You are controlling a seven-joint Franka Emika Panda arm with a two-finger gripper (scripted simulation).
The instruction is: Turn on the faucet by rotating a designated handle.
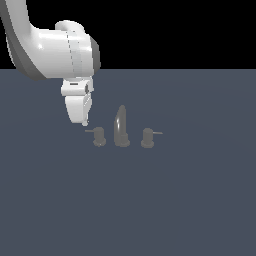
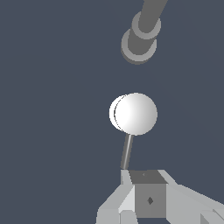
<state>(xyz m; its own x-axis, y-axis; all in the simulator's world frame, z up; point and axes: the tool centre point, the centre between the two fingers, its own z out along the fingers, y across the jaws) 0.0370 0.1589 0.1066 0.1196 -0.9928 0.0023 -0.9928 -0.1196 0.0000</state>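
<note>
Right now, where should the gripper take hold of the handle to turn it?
Probably the thin rod near its free end, not the knob: it sticks out sideways toward the exterior view's left, giving leverage. Come from above, where the gripper hovers, fingers either side.

The faucet and its handle look like dull grey metal with a smooth finish, the spout carrying a faint pale sheen. The pincer is smooth white plastic-looking shell, softly glossy. The bench is a flat, matt slate-blue surface without texture.
</note>
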